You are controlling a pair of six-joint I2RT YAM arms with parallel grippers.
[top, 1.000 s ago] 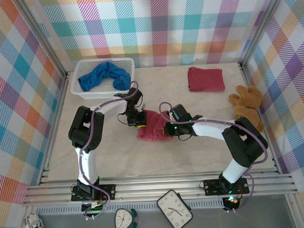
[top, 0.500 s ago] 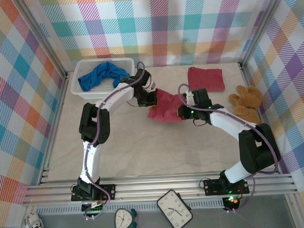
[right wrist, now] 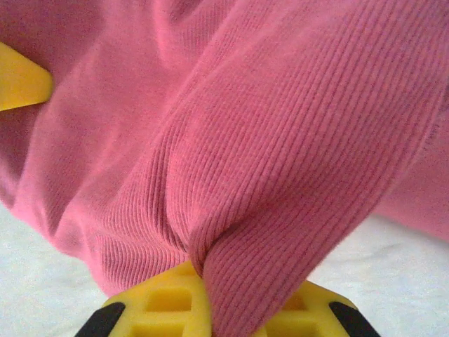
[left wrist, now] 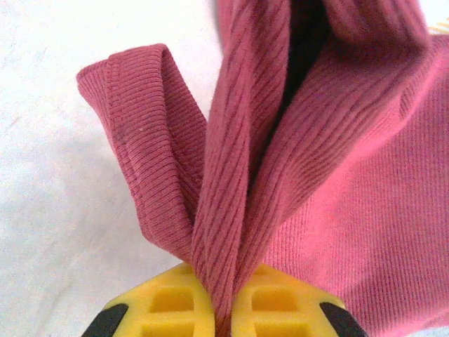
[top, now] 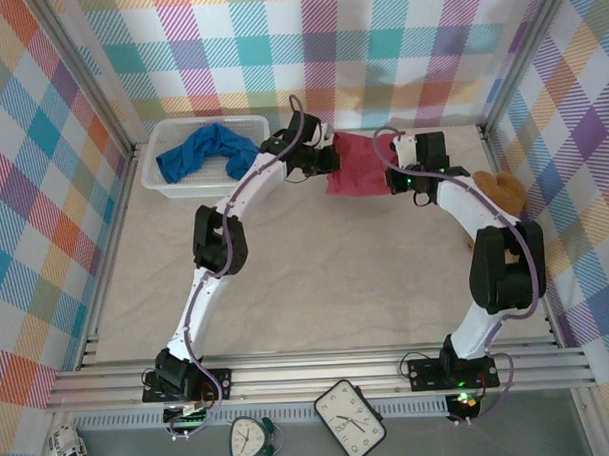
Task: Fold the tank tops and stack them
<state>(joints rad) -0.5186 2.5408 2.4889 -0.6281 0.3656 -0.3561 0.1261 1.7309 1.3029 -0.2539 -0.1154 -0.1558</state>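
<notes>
As both arms reach across the bench (top: 316,278), the left gripper (top: 325,163) and right gripper (top: 397,175) each clamp the dark red tank top (top: 358,166) held between them. The blue tank top (top: 207,151) lies in the basket (top: 168,188).

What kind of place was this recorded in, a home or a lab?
Likely a lab test booth: plaid walls on a metal frame enclose a tabletop, a left arm and right arm are bolted to a rail at its near edge, and a white basket and teddy bear look like props.
</notes>
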